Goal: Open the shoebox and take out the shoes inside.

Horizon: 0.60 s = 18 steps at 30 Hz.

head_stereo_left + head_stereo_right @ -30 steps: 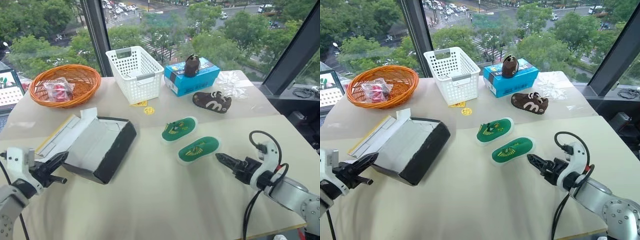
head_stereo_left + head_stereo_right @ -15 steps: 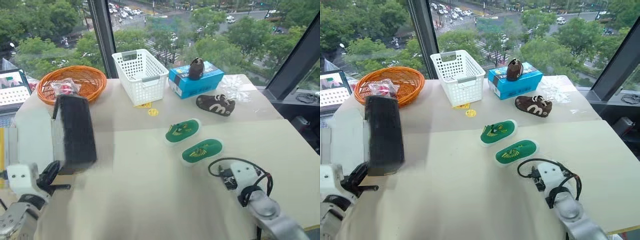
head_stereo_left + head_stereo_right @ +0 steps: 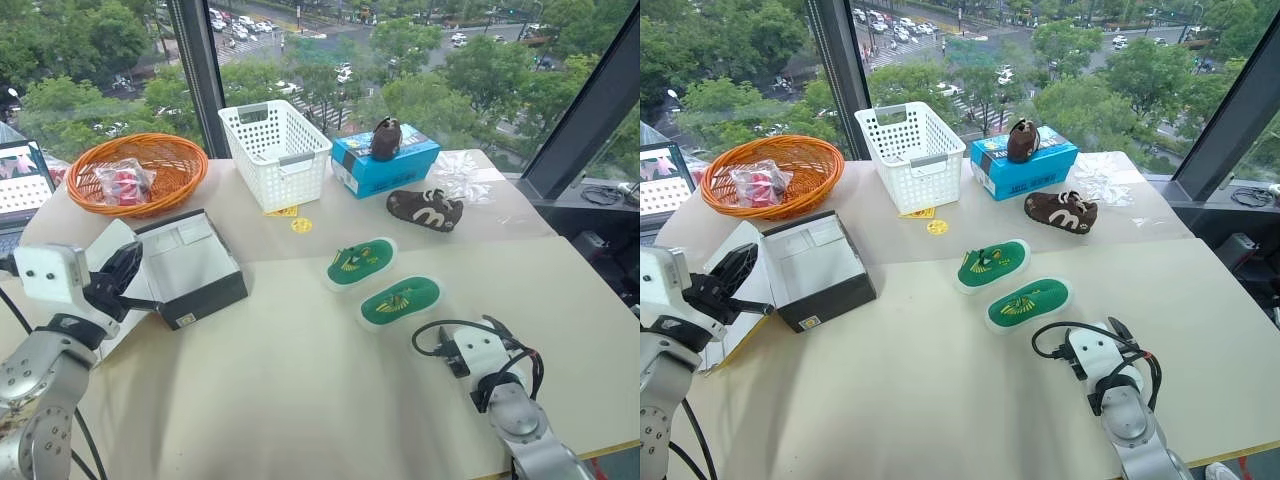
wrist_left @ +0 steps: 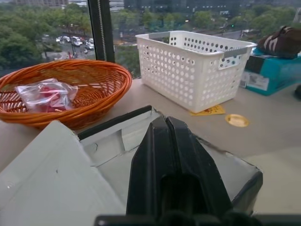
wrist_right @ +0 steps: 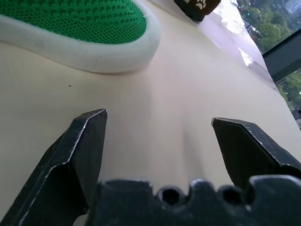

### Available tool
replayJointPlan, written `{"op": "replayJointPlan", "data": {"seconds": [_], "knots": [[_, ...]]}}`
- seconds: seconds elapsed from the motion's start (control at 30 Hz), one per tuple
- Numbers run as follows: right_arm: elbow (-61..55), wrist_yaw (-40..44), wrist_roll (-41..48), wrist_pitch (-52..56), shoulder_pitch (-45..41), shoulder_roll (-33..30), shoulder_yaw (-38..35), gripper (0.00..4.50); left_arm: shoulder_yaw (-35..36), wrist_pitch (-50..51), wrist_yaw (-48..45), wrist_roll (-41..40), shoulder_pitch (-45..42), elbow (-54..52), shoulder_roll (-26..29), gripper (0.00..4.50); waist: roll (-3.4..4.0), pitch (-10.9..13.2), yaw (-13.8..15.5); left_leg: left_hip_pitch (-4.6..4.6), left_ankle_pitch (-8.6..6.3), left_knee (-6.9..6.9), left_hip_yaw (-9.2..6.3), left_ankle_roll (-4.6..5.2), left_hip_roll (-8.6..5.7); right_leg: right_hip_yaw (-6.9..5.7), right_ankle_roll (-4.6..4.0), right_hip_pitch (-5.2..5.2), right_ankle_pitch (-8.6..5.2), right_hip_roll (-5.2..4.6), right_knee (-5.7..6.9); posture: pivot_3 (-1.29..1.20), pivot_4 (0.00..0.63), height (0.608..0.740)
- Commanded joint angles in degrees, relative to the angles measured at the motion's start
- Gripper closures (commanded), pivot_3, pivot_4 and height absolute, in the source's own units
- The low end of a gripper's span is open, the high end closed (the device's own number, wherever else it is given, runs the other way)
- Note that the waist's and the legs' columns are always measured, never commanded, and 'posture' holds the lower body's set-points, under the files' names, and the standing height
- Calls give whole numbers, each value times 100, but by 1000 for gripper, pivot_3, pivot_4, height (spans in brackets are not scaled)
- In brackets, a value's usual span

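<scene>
The shoebox [image 3: 187, 268] lies open at the table's left, a dark base with a white, empty inside. Its lid [image 3: 740, 252] is folded out flat to the left, white side up, with a yellow edge showing. My left gripper [image 3: 128, 272] hovers over the lid at the base's left wall. It is shut, and the left wrist view shows nothing between its fingertips [image 4: 165, 123]. The two shoes [image 3: 361, 260] [image 3: 400, 300] lie soles down at the table's middle, green with white rims. My right gripper [image 5: 157, 115] is open low over the table, just short of the nearer shoe [image 5: 80, 23].
An orange wicker basket [image 3: 160, 150] with a packet of red things stands at the back left, beside a white plastic basket [image 3: 275, 140]. Behind the shoes are a blue box [image 3: 385, 160] with one brown shoe [image 3: 384, 137] on it and another brown shoe [image 3: 424, 208]. Yellow tags [image 3: 299, 225] lie nearby.
The shoebox base, tilted a second ago and then stood on end, now lies flat with its open side up. My left gripper has risen. My right gripper has rolled and sunk toward the table.
</scene>
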Motion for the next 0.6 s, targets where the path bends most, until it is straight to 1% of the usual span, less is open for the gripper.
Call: {"op": "replayJointPlan", "data": {"seconds": [0.03,0.1,0.17,0.23,0.3,0.37,0.4,0.47,0.6], "knots": [[360,65,-267,-136,124,104,-228,293,761,-51,61,-148,555,-245,-71,4500,-2,-2,-8,-1,0,0,0,0,-1,-1,-2,0,-1,-2,0,0,150,736],[467,63,-306,-200,142,219,-295,293,1027,-204,-88,-90,1092,-211,-239,4500,-2,-6,-26,2,-1,0,0,0,0,0,-11,0,-7,-2,-2,0,150,736],[586,38,-360,-231,130,339,-374,293,1121,-403,-232,-71,1534,-173,-437,4500,-7,-10,-15,5,-5,0,4,3,0,4,-28,1,-17,-4,-2,0,150,736],[717,13,-416,-261,102,463,-451,293,981,-632,-429,79,1961,-96,-629,4500,-19,-23,49,4,-5,0,4,4,-1,2,-29,1,-18,-5,-5,0,150,736],[791,8,-468,-259,57,549,-517,293,778,-797,-612,143,2247,-36,-798,4500,-53,-46,102,16,-4,0,3,4,0,1,-31,7,-19,-4,-5,0,150,736],[806,14,-519,-261,13,621,-590,293,637,-1009,-696,263,2364,87,-909,4500,-53,-45,127,50,-9,0,3,-4,0,4,-33,20,-24,-13,-20,0,150,736],[805,4,-549,-253,-4,646,-618,293,588,-1099,-720,313,2377,155,-950,4500,-53,-45,132,54,-32,0,3,-44,0,5,-32,24,-25,-16,-25,0,150,736],[810,17,-607,-266,-25,686,-647,293,474,-1247,-763,393,2376,285,-1018,4500,-45,-45,131,48,-34,0,2,-47,3,6,-32,25,-25,-16,-49,0,150,736],[805,67,-661,-228,-23,814,-709,293,-4,-1610,-940,716,2391,568,-1109,4500,-38,-49,114,52,-34,0,3,-47,8,6,-31,38,-25,-15,-59,0,150,736]]}}
